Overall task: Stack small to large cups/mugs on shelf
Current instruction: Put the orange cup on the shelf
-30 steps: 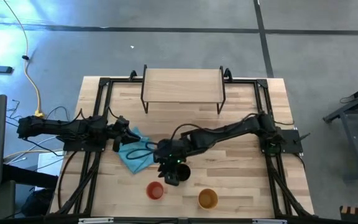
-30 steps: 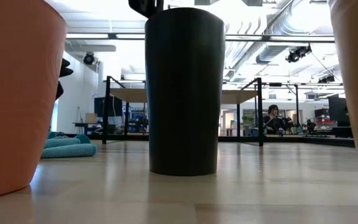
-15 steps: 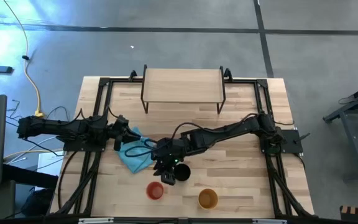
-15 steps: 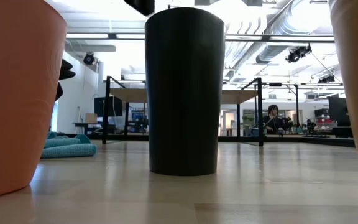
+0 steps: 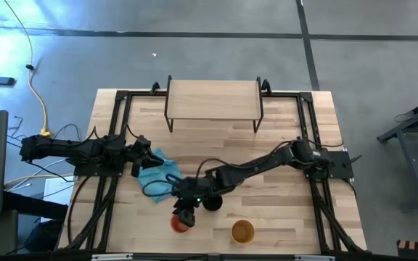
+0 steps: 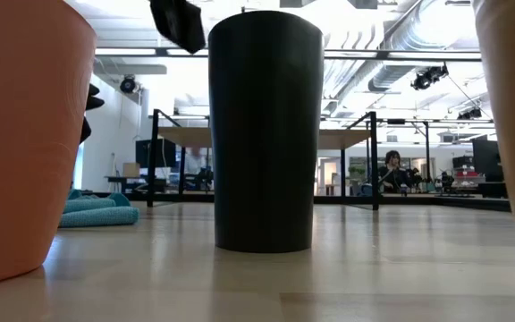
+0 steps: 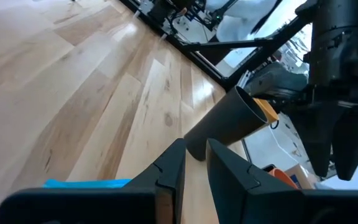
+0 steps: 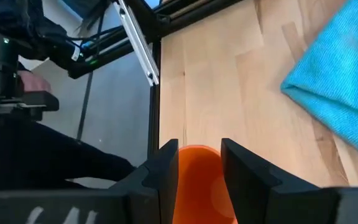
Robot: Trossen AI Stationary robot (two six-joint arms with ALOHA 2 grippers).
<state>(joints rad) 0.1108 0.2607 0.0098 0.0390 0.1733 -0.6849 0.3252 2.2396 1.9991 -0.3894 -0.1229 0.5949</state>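
The red cup (image 5: 179,225) stands near the table's front edge, with the black cup (image 5: 212,204) to its right and a little farther back. The yellow-orange cup (image 5: 242,232) stands further right. My right gripper (image 5: 185,214) hangs open just above the red cup (image 8: 197,186), which shows in the gap between its fingers (image 8: 166,168). Whether they touch it I cannot tell. My left gripper (image 5: 141,155) waits at the table's left by the blue cloth (image 5: 157,179), its fingers a narrow gap apart around nothing. The shelf (image 5: 212,98) stands at the far edge.
The blue cloth lies crumpled left of centre, close behind the red cup. Black frame rails (image 5: 115,145) run along the table's left and right sides. In the low view the black cup (image 6: 265,130) stands between the red cup (image 6: 25,134) and the yellow-orange cup (image 6: 512,125).
My right gripper has moved from above the black cup toward the table's left and near edge, sinking and rolling a little, and now hangs over the red cup. The three cups have stayed where they stood.
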